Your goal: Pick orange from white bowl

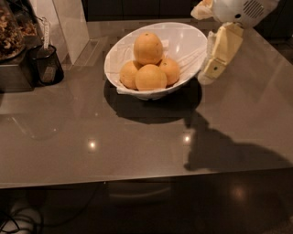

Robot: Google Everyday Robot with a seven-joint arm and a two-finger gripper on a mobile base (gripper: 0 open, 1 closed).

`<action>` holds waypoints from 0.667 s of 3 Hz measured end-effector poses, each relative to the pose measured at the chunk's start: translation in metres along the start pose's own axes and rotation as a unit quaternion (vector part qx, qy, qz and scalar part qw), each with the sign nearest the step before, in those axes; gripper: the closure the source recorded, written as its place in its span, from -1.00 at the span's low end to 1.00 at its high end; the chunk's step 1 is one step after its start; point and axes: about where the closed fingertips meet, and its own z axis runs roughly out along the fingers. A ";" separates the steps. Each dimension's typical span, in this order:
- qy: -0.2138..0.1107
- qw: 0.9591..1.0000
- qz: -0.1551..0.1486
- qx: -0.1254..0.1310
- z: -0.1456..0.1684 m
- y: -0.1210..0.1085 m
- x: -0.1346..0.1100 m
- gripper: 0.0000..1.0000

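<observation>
orange (148, 48) perched topmost on similar-sized fruits (150, 77) in white bowl (185, 34), so reachable from above | end effector (201, 47) hangs at bowl's right rim, spread apart, empty | bowl mid-table (137, 137)

Gripper: cream-and-white two-finger plastic gripper (218, 52), beside the bowl's right rim, raised.
Wrist: rounded white housing (240, 10) with a small grille, at the far edge, partly cut off by the frame.
Pose: the gripper's long cream part hangs from the housing at a tilt, its lower end pointing down and left.
</observation>
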 end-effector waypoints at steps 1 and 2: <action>-0.010 1.000 -0.007 0.016 -0.008 -0.009 -0.011 -1.00; -0.011 1.000 -0.007 0.015 -0.007 -0.009 -0.011 -1.00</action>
